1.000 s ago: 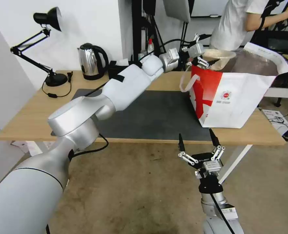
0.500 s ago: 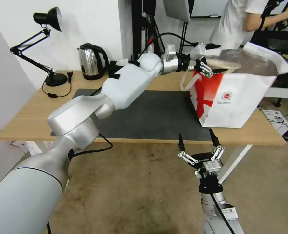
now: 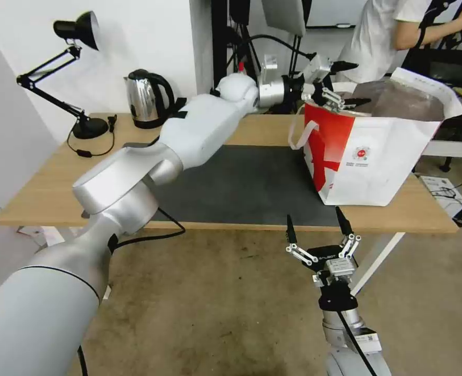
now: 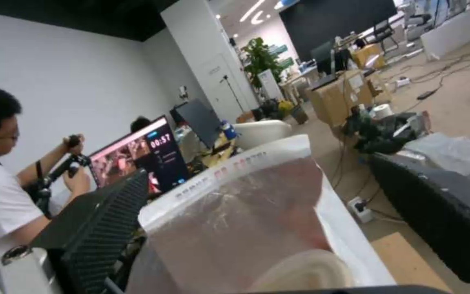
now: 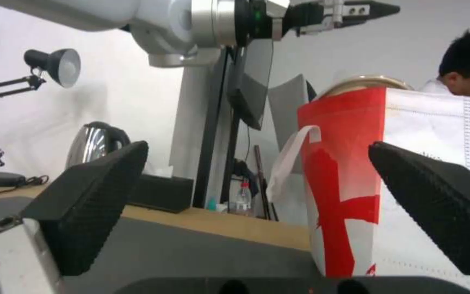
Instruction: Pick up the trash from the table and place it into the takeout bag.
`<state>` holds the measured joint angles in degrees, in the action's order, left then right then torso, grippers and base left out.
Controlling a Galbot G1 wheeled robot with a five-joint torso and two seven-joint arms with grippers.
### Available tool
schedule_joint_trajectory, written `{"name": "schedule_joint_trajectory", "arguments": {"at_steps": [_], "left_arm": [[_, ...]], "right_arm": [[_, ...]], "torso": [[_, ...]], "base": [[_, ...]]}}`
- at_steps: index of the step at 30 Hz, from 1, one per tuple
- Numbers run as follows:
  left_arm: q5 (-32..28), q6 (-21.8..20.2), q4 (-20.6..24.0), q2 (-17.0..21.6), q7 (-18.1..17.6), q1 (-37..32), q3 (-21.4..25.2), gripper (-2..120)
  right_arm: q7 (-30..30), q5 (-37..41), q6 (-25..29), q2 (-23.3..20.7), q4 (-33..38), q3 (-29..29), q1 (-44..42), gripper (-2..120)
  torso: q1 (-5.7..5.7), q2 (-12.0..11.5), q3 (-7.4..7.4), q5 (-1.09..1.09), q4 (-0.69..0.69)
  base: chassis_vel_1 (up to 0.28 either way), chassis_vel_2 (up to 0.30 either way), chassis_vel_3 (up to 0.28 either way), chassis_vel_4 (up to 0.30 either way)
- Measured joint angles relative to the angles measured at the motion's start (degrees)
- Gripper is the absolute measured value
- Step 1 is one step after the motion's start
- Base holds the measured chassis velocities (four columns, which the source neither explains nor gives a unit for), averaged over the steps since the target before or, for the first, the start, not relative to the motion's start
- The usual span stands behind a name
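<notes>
Head view: the left gripper (image 3: 345, 83) is held over the open mouth of the takeout bag (image 3: 377, 162), fingers spread and empty. A beige pulp bowl (image 4: 306, 271) is seen inside against the foil lining. The bag is stood at the table's (image 3: 48, 183) right end. The right gripper (image 3: 318, 222) is parked in front of the table's front edge, jaws wide apart.
</notes>
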<state>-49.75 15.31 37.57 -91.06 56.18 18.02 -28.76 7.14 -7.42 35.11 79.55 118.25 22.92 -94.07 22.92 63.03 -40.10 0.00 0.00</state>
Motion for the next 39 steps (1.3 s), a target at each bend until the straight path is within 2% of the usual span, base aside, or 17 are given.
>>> {"name": "schedule_joint_trajectory", "arguments": {"at_steps": [4,10,12,13,16,17,19,20,22,23,26,27,30,32,36,38,39], "left_arm": [[1.2,0.9,0.8,0.3,-0.5,0.2,1.3,100],[2.1,3.1,5.3,2.6,-4.5,-0.1,2.0,100],[3.7,5.6,9.1,5.1,-8.4,-1.0,2.6,100],[3.7,5.6,9.1,5.1,-8.4,-1.0,2.6,100],[5.7,8.8,16.3,9.8,-17.2,-3.5,4.3,100],[5.7,8.8,16.3,9.8,-17.2,-3.5,4.3,100],[6.2,9.8,21.5,13.0,-23.9,-4.9,4.7,100],[6.2,9.8,21.5,13.0,-23.9,-4.9,4.7,100],[6.9,10.0,27.4,16.6,-30.8,-6.8,5.3,100],[6.9,10.0,27.4,16.6,-30.8,-6.8,5.3,100],[8.0,9.9,36.1,22.0,-38.8,-10.8,7.0,100],[8.0,9.9,36.1,22.0,-38.8,-10.8,7.0,100],[9.6,9.8,43.8,26.3,-45.1,-17.0,10.6,100],[9.9,9.8,45.0,26.9,-45.7,-18.1,11.3,100],[11.3,9.1,54.0,33.6,-49.3,-30.5,19.2,100],[11.4,8.8,55.7,34.7,-49.6,-32.8,20.9,100],[11.6,8.5,58.4,36.4,-50.1,-37.1,24.4,100]], "right_arm": [[0.0,0.0,0.0,0.0,0.0,0.0,0.0,100],[0.0,0.0,0.0,0.0,0.0,0.0,0.0,100],[0.0,0.0,0.0,0.0,0.0,0.0,0.0,100],[0.0,0.0,0.0,0.0,0.0,0.0,0.0,100],[0.0,0.0,0.0,0.0,0.0,0.0,0.0,100],[0.0,0.0,0.0,0.0,0.0,0.0,0.0,100],[0.0,0.0,0.0,0.0,0.0,0.0,0.0,100],[0.0,0.0,0.0,0.0,0.0,0.0,0.0,100],[0.0,0.0,0.0,0.0,0.0,0.0,0.0,100],[0.0,0.0,0.0,0.0,0.0,0.0,0.0,100],[0.0,0.0,0.0,0.0,0.0,0.0,0.0,100],[0.0,0.0,0.0,0.0,0.0,0.0,0.0,100],[0.0,0.0,0.0,0.0,0.0,0.0,0.0,100],[0.0,0.0,0.0,0.0,0.0,0.0,0.0,100],[0.0,0.0,0.0,0.0,0.0,0.0,0.0,100],[0.0,0.0,0.0,0.0,0.0,0.0,0.0,100],[0.0,0.0,0.0,0.0,0.0,0.0,0.0,100]], "torso": [[0.0,0.0,0.0,0.0,0.0],[0.0,0.0,0.0,0.0,0.0],[0.0,0.0,0.0,-0.01,0.0],[0.0,0.0,0.0,-0.01,0.0],[0.0,0.0,0.0,-0.01,0.01],[0.0,0.0,0.0,-0.01,0.01],[0.0,0.0,0.0,-0.01,0.0],[0.0,0.0,0.0,-0.01,0.0],[0.0,0.0,0.0,-0.01,0.0],[0.0,0.0,0.0,-0.01,0.0],[0.0,0.0,0.0,-0.01,0.01],[0.0,0.0,0.0,-0.01,0.01],[0.0,0.0,0.01,0.0,0.0],[-0.01,0.0,0.0,0.0,0.0],[0.0,0.0,0.0,-0.01,0.0],[0.0,0.0,0.0,-0.03,0.02],[0.0,0.0,0.01,0.01,0.0]], "base": [[0.0,0.0,0.0,0.0],[0.0,0.0,0.0,0.0],[0.0,0.0,0.0,0.0],[0.0,0.0,0.0,0.0],[0.0,0.0,0.0,0.0],[0.0,0.0,0.0,0.0],[0.0,0.0,0.0,0.0],[0.0,0.0,0.0,0.0],[0.0,0.0,0.0,0.0],[0.0,0.0,0.0,0.0],[0.0,0.0,0.0,0.0],[0.0,0.0,0.0,0.0],[0.0,0.0,0.0,0.0],[0.0,0.0,0.0,0.0],[0.0,0.0,0.0,0.0],[0.0,0.0,0.0,0.0],[0.0,0.0,0.0,0.0]]}}
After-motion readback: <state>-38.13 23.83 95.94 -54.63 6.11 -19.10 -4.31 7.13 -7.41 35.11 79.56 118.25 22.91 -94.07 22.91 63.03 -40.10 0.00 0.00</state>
